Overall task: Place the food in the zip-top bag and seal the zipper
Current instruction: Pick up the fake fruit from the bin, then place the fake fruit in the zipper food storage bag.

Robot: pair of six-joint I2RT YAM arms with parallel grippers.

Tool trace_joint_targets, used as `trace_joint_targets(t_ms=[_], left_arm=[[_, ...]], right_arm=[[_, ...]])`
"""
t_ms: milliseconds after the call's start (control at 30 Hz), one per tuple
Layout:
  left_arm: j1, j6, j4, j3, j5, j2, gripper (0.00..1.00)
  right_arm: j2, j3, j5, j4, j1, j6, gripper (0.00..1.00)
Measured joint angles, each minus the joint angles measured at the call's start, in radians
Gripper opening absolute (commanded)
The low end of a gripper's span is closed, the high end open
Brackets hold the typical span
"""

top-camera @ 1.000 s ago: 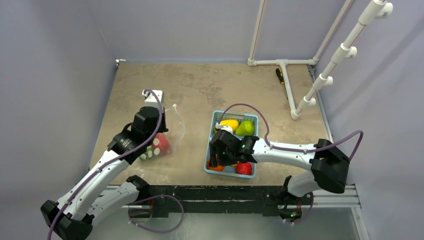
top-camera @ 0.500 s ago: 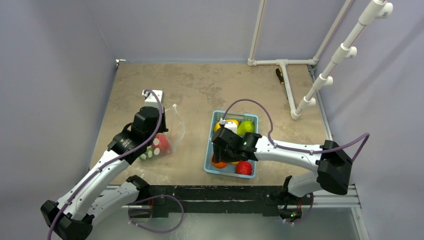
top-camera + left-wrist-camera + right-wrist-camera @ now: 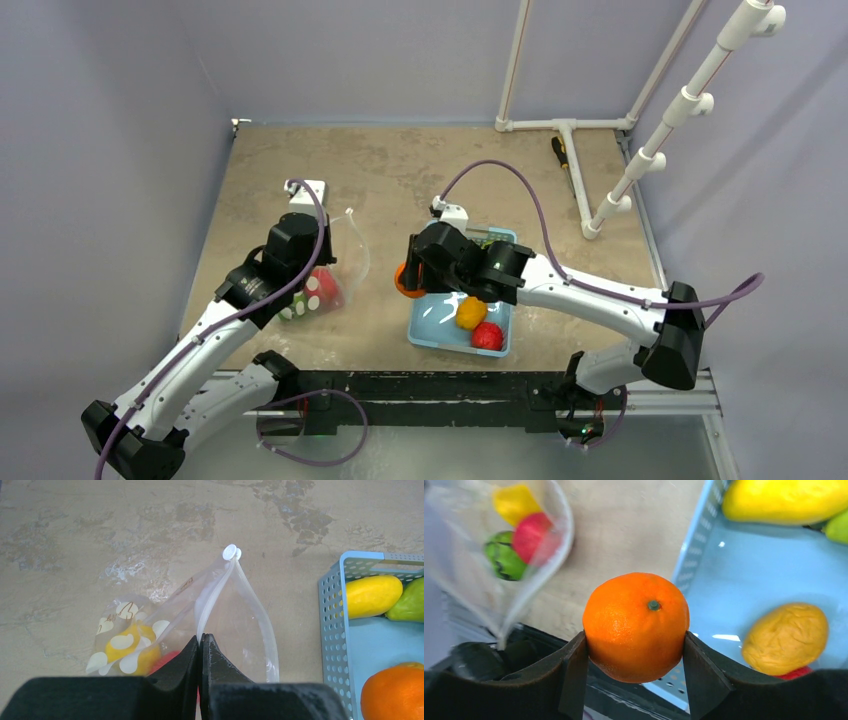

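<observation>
Your left arm [image 3: 200, 340] reaches forward from its base with a bent elbow, its wrist over the near-left part of the table. The left pincer [image 3: 201, 647] is closed, pinching the bag [image 3: 242, 625] at its mouth edge, right on the whitish zipper strip [image 3: 206, 607]. The bag lies on the table left of the basket, its mouth lifted and gaping. Inside it you see a yellow fruit [image 3: 145, 655], a red fruit [image 3: 531, 535] and a green fruit [image 3: 503, 560].

Your right arm [image 3: 590, 295] stretches leftward along the near edge, wrist above the basket's left side. The right pincer [image 3: 635, 655] grips an orange [image 3: 636, 622] between both fingers, held off the table at the left rim of the light-blue basket [image 3: 330, 620], between bag and basket. In the basket lie a long yellow fruit [image 3: 372, 596], a green pear-like fruit [image 3: 407, 604], a lumpy yellow-orange fruit [image 3: 785, 637] and a second red fruit [image 3: 488, 336].

The table [image 3: 400, 170] is mottled brown. At its far right stand white pipes [image 3: 570, 125] with a dark-handled tool [image 3: 563, 155] beside them. Pale lilac walls [image 3: 100, 150] close the space.
</observation>
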Motion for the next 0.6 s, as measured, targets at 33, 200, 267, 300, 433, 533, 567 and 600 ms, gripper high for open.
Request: trace_joint_targets(t_ms=[33,200,267,300,433,533,567,600], left_arm=[[0.0,0.0,0.0,0.0,0.0,0.0,0.0],[0.0,0.0,0.0,0.0,0.0,0.0,0.0],[0.0,0.0,0.0,0.0,0.0,0.0,0.0],[0.0,0.0,0.0,0.0,0.0,0.0,0.0],[0.0,0.0,0.0,0.0,0.0,0.0,0.0],[0.0,0.0,0.0,0.0,0.0,0.0,0.0],[0.0,0.0,0.0,0.0,0.0,0.0,0.0],[0.0,0.0,0.0,0.0,0.0,0.0,0.0]], right_arm=[[0.0,0.02,0.0,0.007,0.0,-0.003,0.27],[0.011,0.117,0.003,0.064,0.0,-0.024,0.28],[0.027,0.148,0.004,0.091,0.0,-0.034,0.28],[0.038,0.162,0.005,0.103,0.0,-0.04,0.28],[0.101,0.197,0.005,0.162,0.0,-0.063,0.29],[0.156,0.212,0.004,0.192,0.0,-0.081,0.29],[0.179,0.222,0.003,0.203,0.0,-0.091,0.29],[0.196,0.229,0.002,0.211,0.0,-0.097,0.3]])
